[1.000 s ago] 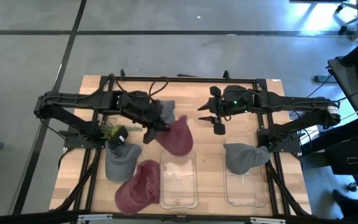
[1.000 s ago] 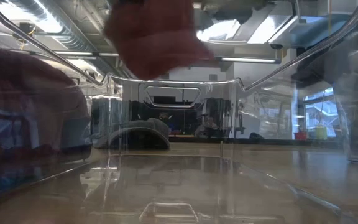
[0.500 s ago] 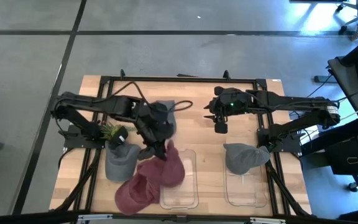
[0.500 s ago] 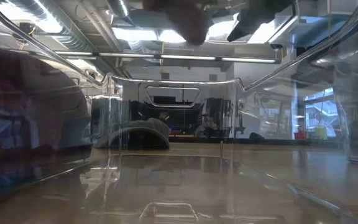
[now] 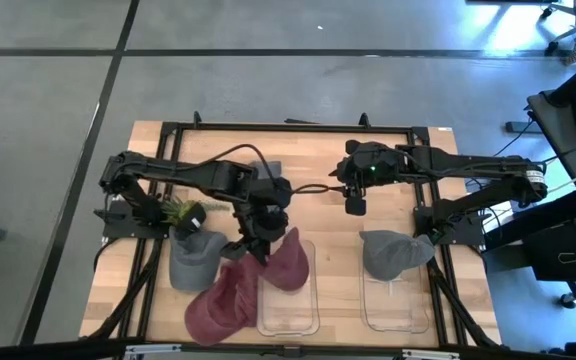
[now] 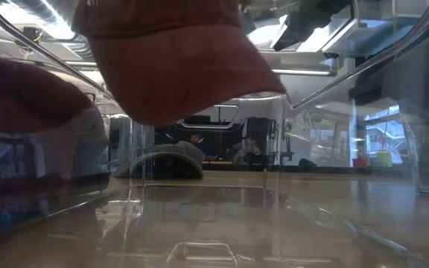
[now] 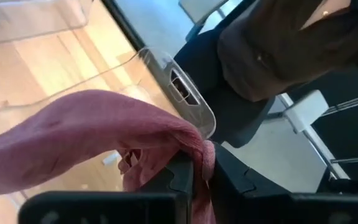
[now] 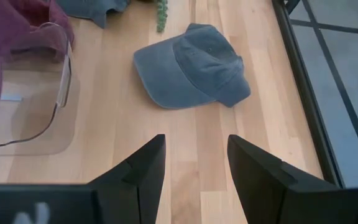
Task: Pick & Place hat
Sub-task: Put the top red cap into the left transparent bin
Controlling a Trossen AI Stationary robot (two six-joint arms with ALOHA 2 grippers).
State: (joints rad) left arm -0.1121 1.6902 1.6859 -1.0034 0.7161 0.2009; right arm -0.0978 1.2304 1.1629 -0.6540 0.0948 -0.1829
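Left pincer clamped on red hat over clear bin, second red hat alongside.

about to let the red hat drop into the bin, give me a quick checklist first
1. Left gripper shut on the red hat: ok, fabric pinched between its fingers.
2. Hat above the clear bin: ok, it hangs over the bin's far end.
3. Hat fully inside the bin walls: not ok, part overhangs the rim.
4. Bin empty: ok, the floor looks bare in the low view.
5. Right gripper out of the way: ok, open, over bare table.
6. Second red hat clear of the bin: cannot tell.
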